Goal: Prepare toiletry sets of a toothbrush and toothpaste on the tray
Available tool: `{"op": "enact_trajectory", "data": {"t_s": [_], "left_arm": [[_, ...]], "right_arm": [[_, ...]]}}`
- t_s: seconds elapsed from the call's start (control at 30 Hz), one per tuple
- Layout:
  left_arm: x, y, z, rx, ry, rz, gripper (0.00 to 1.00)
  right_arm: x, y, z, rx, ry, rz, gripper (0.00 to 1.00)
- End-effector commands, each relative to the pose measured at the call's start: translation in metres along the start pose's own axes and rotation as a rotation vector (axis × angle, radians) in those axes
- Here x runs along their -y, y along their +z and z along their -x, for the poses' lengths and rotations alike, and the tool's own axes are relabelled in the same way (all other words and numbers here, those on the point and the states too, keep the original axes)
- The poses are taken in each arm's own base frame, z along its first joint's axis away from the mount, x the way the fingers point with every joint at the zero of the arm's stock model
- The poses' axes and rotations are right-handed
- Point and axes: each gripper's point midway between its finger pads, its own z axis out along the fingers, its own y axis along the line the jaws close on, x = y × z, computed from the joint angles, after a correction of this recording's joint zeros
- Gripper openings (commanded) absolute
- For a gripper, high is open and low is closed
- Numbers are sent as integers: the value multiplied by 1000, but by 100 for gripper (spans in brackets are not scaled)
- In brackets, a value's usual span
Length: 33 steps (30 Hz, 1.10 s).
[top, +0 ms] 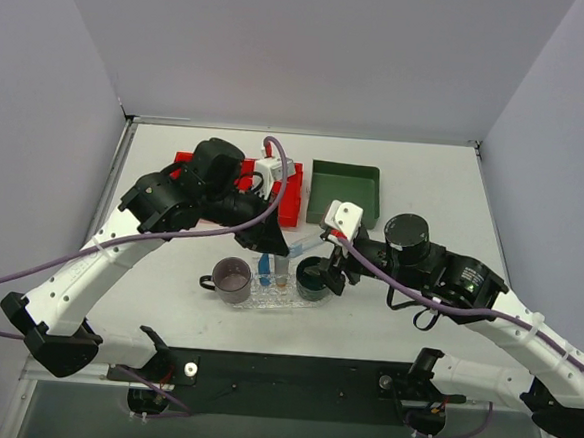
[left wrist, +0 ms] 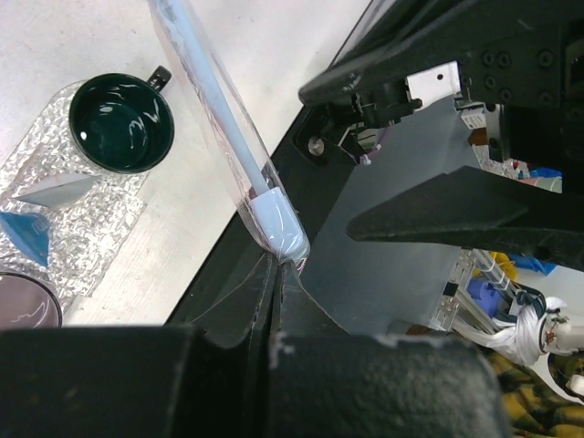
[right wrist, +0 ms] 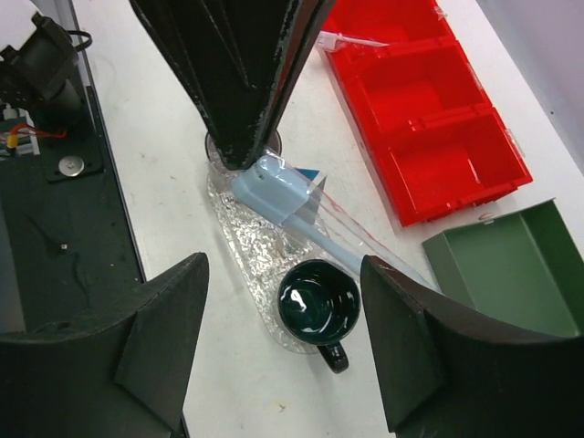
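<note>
Close under the right wrist lens, the right gripper [right wrist: 283,265] shows its two dark jaws spread wide with nothing between them. It hangs over the right end of the tray [right wrist: 239,228], high above the dark green cup [right wrist: 319,301] that stands there. We note the left gripper [left wrist: 276,272] with its jaws pressed together on the clear wrapper at the broad end of the toothbrush [left wrist: 228,128]. That toothbrush is light blue and held in the air over the far side of the tray, its free end pointing right toward the right gripper. It touches neither tray nor cup. The tray sits near the middle of the worktop [top: 445,180]. A grey-purple cup [top: 232,279] stands at its left end. Between the two cups we see the toothpaste [top: 281,274], white with an orange end, and just left of it a blue piece [top: 265,267] that we cannot identify. Farther back lie the red bin [right wrist: 429,109] on the left and the dark green bin [top: 346,191] to its right.
</note>
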Motion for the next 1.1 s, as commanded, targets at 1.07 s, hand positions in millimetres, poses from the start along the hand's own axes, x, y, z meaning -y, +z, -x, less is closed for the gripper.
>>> {"op": "enact_trajectory", "data": {"t_s": [1.07], "left_arm": [[44,-14,6,28,58,-168,0]], "right_arm": [[0,24,-22,-76,-109,20,30]]}}
